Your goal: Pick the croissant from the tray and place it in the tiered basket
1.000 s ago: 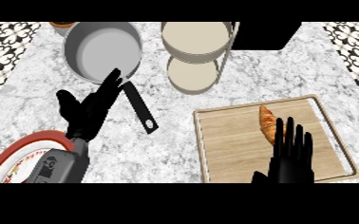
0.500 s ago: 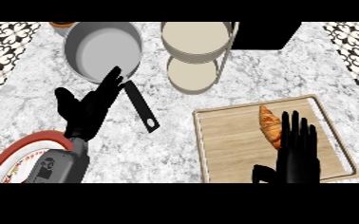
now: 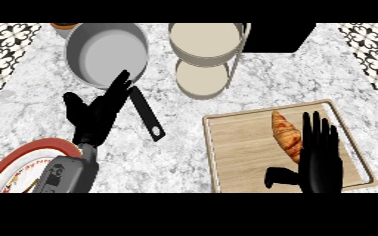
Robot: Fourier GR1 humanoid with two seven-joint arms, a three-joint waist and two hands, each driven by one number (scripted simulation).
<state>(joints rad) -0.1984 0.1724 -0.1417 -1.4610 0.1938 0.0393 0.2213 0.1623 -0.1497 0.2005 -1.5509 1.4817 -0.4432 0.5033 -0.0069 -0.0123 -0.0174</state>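
Plate (image 3: 29, 152): red-rimmed, at the lower left corner of the counter, partly under the left forearm; it has no part in this job.
Left hand (image 3: 100, 112): open, fingers straight and slanting up toward the pan, holding nothing. It hangs over the bare counter just left of the pan's handle, out of the way, which suits a hand with no share in the pick.
Pan (image 3: 105, 55): grey, at the upper left, its black handle (image 3: 146, 114) running down and right past the left hand's fingertips.
Tiered basket (image 3: 205, 55): two round cream tiers with a thin wire frame, at top centre. This is the goal, and it sits above and to the left of the tray, well apart from the croissant.
Tray (image 3: 244, 160): a wooden board with a raised rim, at the lower right.
Croissant (image 3: 286, 135): golden brown, lying lengthwise on the tray's upper middle, not yet lifted.
Right hand (image 3: 320, 162): open, fingers straight and pointing up the tray, thumb stuck out to the left, gripping nothing. It lies just right of the croissant, overlapping its lower end, whether touching I cannot tell. The spread looks meant to bracket the pastry before closing.
Step, as I judge it: the approach, with grasp and carry left.
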